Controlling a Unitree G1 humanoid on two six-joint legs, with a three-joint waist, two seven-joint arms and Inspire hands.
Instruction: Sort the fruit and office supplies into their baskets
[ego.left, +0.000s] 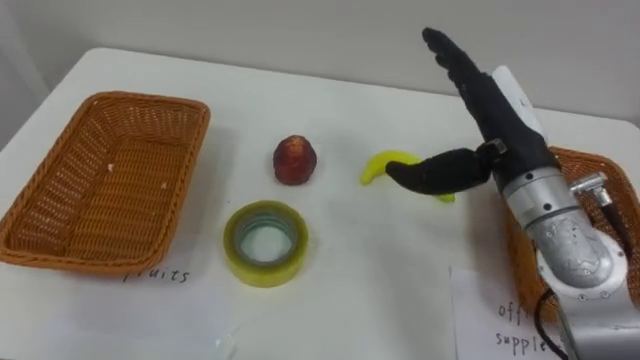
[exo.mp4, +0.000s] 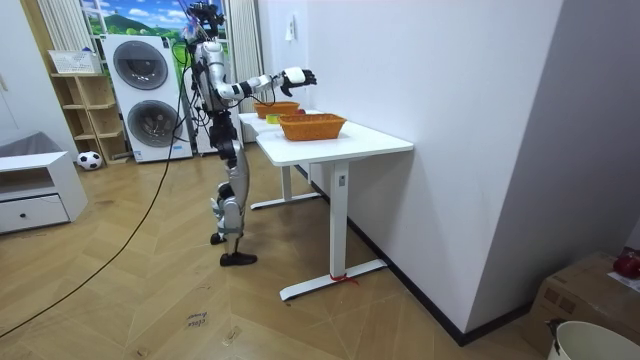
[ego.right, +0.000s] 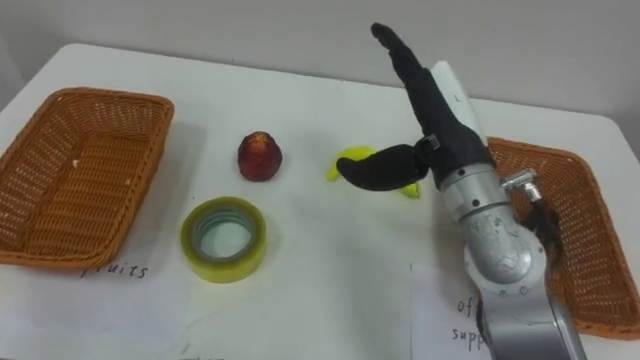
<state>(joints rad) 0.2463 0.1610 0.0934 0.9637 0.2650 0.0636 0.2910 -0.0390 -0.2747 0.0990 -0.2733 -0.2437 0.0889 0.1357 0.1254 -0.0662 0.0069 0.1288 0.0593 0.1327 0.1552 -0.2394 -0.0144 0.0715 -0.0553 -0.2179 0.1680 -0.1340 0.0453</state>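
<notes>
A yellow banana (ego.left: 383, 164) (ego.right: 349, 160) lies on the white table (ego.left: 370, 290), partly hidden behind my right hand's thumb. My right hand (ego.left: 478, 110) (ego.right: 432, 110) hovers open just right of it, fingers straight and pointing to the far side, thumb stretched left over the banana. A red apple (ego.left: 295, 160) (ego.right: 259, 155) sits left of the banana. A roll of yellow tape (ego.left: 265, 243) (ego.right: 224, 238) lies flat in front of the apple. The left wicker basket (ego.left: 100, 180) (ego.right: 70, 175) holds nothing. The right wicker basket (ego.left: 615, 180) (ego.right: 560, 215) stands behind my right forearm.
Paper labels lie in front of each basket (ego.left: 160, 275) (ego.right: 465, 310). In the room view I stand at the table's long side, right arm (exo.mp4: 262, 84) stretched over it, with washing machines (exo.mp4: 140, 95) behind me.
</notes>
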